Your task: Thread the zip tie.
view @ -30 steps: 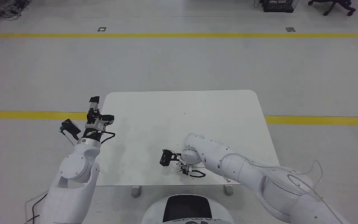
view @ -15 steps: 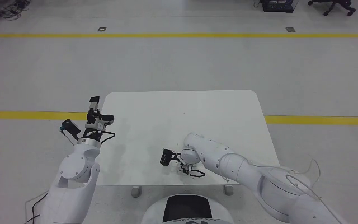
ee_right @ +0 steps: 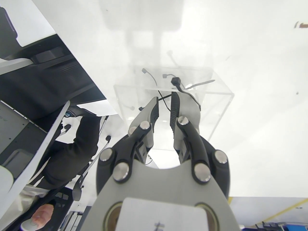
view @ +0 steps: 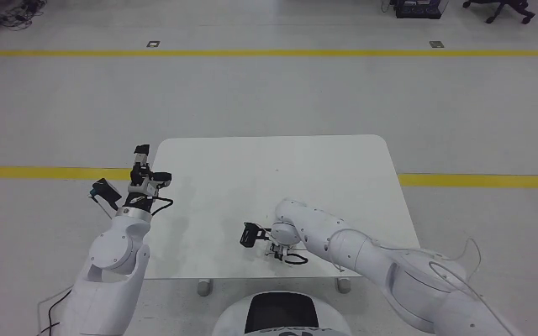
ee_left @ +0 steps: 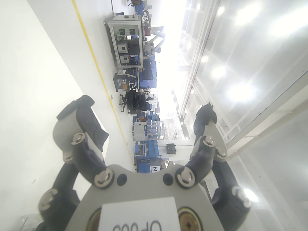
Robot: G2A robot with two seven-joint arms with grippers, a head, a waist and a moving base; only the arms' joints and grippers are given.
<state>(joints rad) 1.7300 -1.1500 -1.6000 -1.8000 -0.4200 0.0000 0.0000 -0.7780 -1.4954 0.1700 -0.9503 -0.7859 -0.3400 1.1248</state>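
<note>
A black zip tie lies with several other grey and black ties in a clear box on the white table. My right gripper reaches down into that box. Its fingers stand a narrow gap apart, and a thin black strap crosses that gap. The black tie's head lies just past the fingertips. From above, the right gripper sits near the table's front edge beside a black loop of its own cable. My left gripper is at the table's left edge, pointing forward. The left gripper is wide open and holds nothing.
The rest of the tabletop is bare white. Yellow floor lines run behind and beside the table. My own body with its dark panel and a person show past the table's edge in the right wrist view.
The right arm has shifted very slightly over the front edge of the table. The left arm has not moved.
</note>
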